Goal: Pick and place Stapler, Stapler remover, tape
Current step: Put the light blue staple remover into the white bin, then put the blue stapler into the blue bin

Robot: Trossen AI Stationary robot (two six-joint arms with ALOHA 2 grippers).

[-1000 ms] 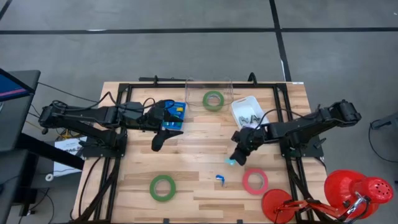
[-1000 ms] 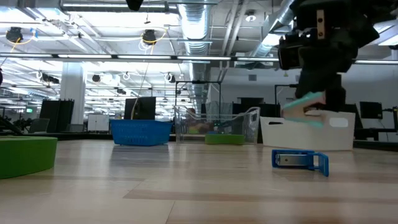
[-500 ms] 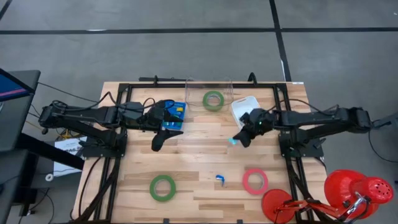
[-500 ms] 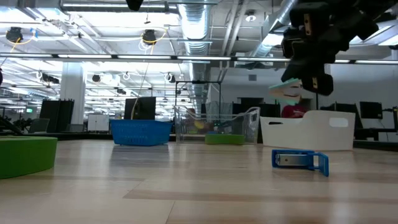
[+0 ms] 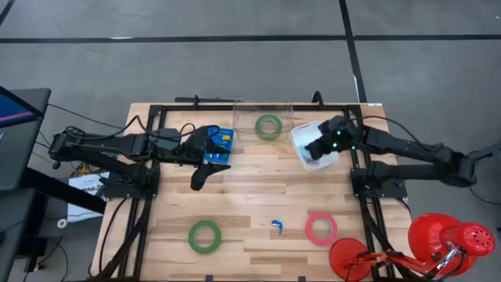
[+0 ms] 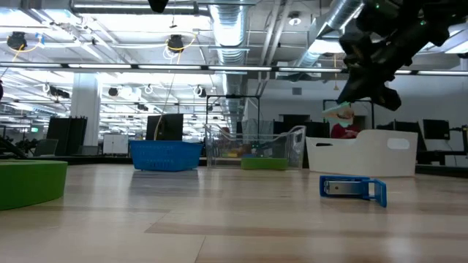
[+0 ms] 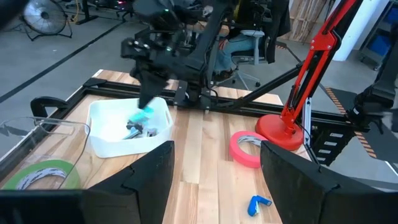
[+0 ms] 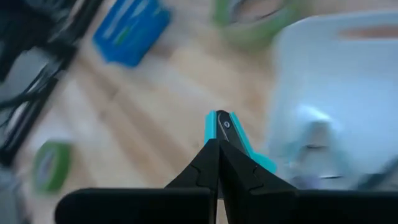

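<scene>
High view: right gripper point(image 5: 319, 147) over white bin point(image 5: 300, 135); left gripper point(image 5: 205, 171) beside blue basket point(image 5: 221, 145). Pinkish-red tape point(image 5: 321, 228) near the front edge.

Low view: teal staple remover point(image 6: 338, 111) above the bin.

Left wrist view: left fingers point(image 7: 151, 174) spread, holding nothing.

Right wrist view: right fingers point(image 8: 205, 165) pinched on the remover.

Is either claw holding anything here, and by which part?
The right claw pinches a small teal staple remover by one end, above the white bin. The left claw holds nothing.
</scene>
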